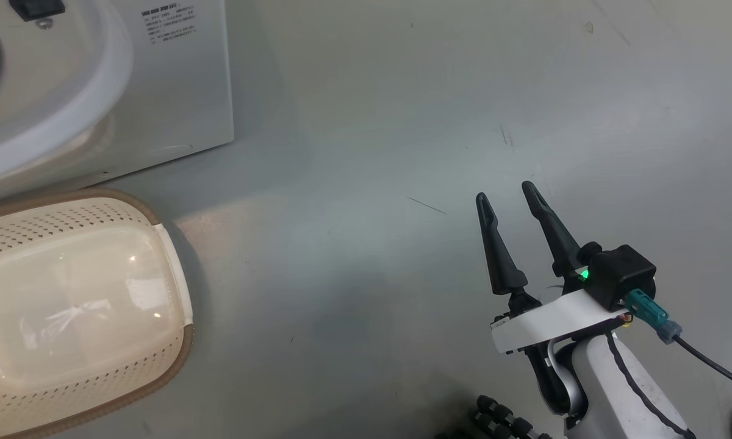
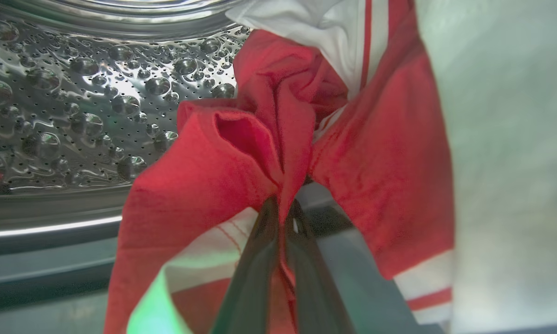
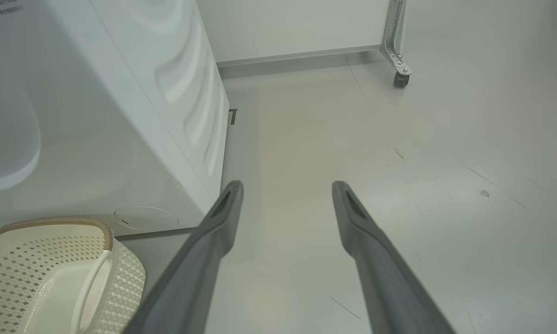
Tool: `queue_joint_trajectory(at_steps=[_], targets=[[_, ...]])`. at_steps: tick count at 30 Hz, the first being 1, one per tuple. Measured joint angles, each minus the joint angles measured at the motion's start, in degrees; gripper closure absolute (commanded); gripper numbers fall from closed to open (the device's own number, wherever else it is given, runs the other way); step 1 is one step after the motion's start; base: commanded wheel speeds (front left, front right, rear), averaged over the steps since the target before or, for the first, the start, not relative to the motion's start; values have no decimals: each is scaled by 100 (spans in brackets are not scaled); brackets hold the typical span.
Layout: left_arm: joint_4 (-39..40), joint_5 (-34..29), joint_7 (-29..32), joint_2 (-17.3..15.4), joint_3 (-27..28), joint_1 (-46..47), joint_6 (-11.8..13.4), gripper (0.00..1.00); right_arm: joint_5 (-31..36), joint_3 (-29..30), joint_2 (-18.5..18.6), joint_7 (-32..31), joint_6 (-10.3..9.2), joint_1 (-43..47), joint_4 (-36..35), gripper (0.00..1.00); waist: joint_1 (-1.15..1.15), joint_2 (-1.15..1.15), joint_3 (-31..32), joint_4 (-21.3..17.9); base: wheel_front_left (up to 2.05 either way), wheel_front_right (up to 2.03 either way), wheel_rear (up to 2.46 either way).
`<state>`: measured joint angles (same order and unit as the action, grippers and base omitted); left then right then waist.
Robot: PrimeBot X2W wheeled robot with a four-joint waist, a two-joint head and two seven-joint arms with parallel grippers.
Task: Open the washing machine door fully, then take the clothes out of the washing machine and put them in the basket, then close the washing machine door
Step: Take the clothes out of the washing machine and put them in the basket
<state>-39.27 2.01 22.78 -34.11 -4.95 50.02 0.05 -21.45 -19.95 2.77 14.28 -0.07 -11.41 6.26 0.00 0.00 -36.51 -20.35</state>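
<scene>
A pale grey floor (image 1: 372, 152), scuffed with a few thin dark marks, runs up to a light wall where a metal leg on a small caster wheel (image 3: 400, 80) stands. The white washing machine (image 1: 177, 91) stands on that floor at the robot's left. Near its top corner is a block of small dark print (image 1: 168, 24), several short lines too fine and blurred to read. A black latch piece (image 1: 36, 7) sits on the white ring round the opening, and a round cover (image 3: 145, 217) is set low on the front panel. Just in front of the machine is the basket (image 1: 186, 341), cream with rows of little holes in its sides and a brown rim, its glossy bottom catching the light. In the left wrist view the left gripper (image 2: 283, 204) has its two dark fingers pinched tight on a bunched fold of the clothes (image 2: 380, 153), red fabric with white panels and thin red stripes, which hangs at the mouth of the steel drum (image 2: 74, 106), whose dimpled, perforated wall shines behind it. The right gripper (image 1: 504, 191) hangs over bare floor to the robot's right, well apart from the machine and basket, its fingers spread wide with nothing between them, and a green light (image 1: 584, 274) glows at its wrist.
</scene>
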Motion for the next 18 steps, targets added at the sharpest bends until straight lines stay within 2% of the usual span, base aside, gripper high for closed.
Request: queue_joint_trajectory(at_steps=[9, 18], targets=[[-191, 62, -272, 146, 25, 39, 29, 100, 52, 69, -5, 0, 0, 1, 19, 0, 0, 0, 106, 31, 0, 0, 0], [-256, 481, -996, 625, 268, 38, 119, 100, 97, 198, -9, 0, 1, 4, 81, 0, 0, 0, 380, 149, 0, 0, 0]])
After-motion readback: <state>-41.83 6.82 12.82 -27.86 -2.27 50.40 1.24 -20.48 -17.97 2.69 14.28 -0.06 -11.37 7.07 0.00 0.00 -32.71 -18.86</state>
